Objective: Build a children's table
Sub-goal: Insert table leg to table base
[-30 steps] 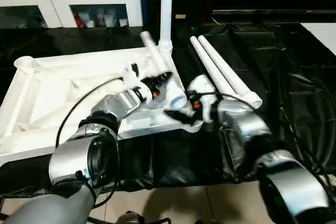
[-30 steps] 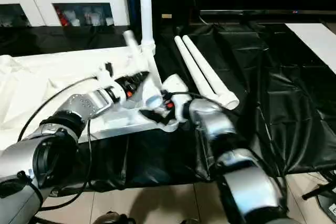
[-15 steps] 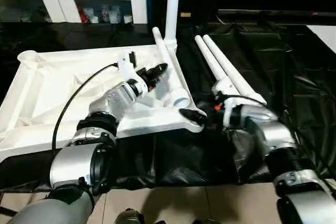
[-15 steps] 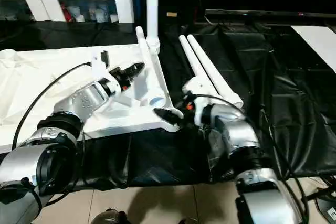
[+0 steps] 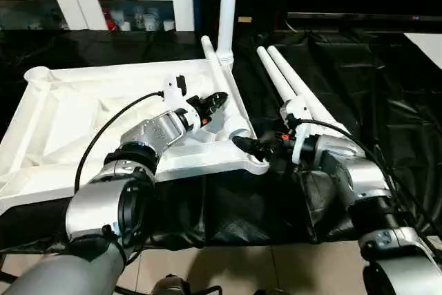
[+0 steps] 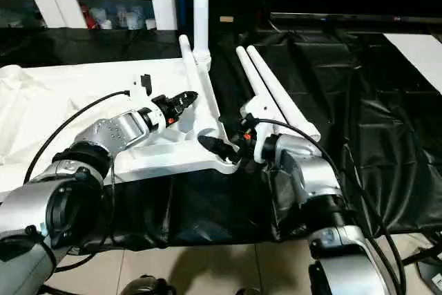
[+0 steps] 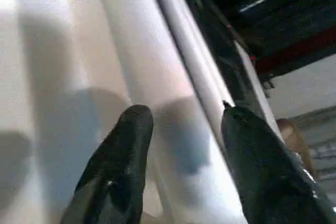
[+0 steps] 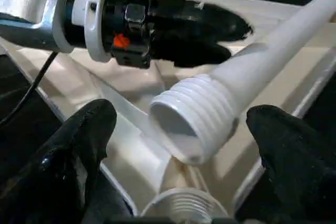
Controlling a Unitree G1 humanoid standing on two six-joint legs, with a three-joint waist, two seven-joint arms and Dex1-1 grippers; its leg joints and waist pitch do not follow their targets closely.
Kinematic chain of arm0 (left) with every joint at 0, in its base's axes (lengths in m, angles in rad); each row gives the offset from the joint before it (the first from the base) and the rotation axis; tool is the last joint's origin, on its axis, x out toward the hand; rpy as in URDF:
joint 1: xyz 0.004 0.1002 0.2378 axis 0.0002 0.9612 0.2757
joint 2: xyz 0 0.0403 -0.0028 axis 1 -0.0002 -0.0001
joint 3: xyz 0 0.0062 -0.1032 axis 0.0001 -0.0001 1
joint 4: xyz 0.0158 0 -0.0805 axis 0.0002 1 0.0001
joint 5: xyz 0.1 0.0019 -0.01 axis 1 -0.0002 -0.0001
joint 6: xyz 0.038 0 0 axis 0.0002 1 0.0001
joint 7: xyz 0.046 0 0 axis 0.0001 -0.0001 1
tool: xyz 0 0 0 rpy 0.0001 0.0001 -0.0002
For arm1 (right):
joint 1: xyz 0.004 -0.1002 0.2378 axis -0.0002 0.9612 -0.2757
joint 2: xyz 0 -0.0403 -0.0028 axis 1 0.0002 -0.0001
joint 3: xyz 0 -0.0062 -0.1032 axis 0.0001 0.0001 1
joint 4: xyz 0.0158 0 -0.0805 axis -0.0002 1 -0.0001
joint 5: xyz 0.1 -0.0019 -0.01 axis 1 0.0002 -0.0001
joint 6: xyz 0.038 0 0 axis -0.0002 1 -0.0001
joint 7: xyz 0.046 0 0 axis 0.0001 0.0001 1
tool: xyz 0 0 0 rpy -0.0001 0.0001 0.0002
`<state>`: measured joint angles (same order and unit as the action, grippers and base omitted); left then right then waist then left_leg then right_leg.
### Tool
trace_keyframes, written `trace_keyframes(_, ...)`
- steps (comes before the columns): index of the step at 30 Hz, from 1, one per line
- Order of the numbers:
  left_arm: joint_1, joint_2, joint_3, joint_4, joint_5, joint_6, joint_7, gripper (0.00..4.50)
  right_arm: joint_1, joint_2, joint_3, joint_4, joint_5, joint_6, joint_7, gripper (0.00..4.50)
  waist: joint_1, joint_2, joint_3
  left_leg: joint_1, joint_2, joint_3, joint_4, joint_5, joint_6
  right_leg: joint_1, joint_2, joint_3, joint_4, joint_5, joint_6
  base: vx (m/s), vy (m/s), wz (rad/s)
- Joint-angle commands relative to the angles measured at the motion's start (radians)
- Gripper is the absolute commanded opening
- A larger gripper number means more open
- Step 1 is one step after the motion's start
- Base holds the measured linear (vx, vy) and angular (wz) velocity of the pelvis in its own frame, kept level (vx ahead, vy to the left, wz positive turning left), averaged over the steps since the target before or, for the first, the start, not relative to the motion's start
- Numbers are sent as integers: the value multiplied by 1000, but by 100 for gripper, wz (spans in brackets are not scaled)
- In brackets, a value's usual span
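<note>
Left hand (image 5: 219, 99) just short of loose white tubular leg (image 5: 222, 91) half-spread; right hand (image 8: 178, 129) gaping wide, facing threaded end; two spare white legs (image 5: 297, 94) lying alongside.

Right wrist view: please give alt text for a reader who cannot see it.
A white plastic tubular leg with a ribbed threaded end lies between the open right pincer's black fingers, just above the threaded round corner socket of the white plastic tabletop. The left pincer reaches in behind, just short of the leg.

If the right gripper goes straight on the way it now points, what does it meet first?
Most likely the threaded end of the loose leg, which lies between the open fingers of the right gripper, above the tabletop's corner socket. Depth is uncertain.
</note>
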<state>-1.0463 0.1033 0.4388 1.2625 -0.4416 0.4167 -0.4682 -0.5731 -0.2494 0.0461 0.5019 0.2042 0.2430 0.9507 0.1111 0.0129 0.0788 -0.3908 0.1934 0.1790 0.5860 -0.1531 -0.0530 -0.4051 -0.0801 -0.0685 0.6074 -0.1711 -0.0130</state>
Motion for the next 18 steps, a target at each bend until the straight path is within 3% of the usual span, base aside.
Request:
trace_keyframes(1,-29,-2,16,15,-16,15,14,273,11,-7,-3,-32,6,22,-9,450,-4,12,-87,24,29,-12,-60,-238,37,59,-63,39,-75,-150,-242,0,0,0)
trace_keyframes(2,-30,-1,16,20,-15,18,16,272,13,-7,-3,-40,7,28,-11,450,-4,10,-88,23,28,-13,-59,-236,38,61,-63,38,-74,-146,-244,0,0,0)
trace_keyframes(5,-32,-4,8,33,-4,23,20,309,20,-10,4,-61,6,42,-16,450,-8,19,-89,24,28,-13,-57,-232,44,60,-63,37,-73,-146,-247,0,0,0)
trace_keyframes(6,-32,-5,7,36,-2,23,17,309,22,-11,6,-67,6,46,-17,450,-10,16,-89,24,27,-12,-57,-236,46,60,-61,37,-77,-155,-246,0,0,0)
trace_keyframes(12,-54,-13,12,47,6,28,-2,360,24,-10,17,-80,-1,59,-30,450,-20,22,-89,22,25,-13,-56,-240,47,61,-61,36,-80,-184,-239,0,0,0)
trace_keyframes(14,-60,-17,-22,49,41,24,-18,370,25,-9,20,-83,-5,63,-34,450,-24,22,-88,21,25,-13,-56,-234,51,61,-60,35,-81,-176,-242,0,0,0)
trace_keyframes(15,-64,-20,-53,51,72,18,-29,381,28,-9,22,-88,-5,67,-36,450,-24,17,-89,21,25,-13,-56,-231,55,62,-60,35,-81,-181,-239,0,0,0)
trace_keyframes(18,-71,-30,-125,56,151,-6,-13,408,32,-6,29,-96,-8,73,-38,450,-25,18,-89,20,26,-12,-55,-218,61,61,-62,36,-81,-178,-233,0,0,0)
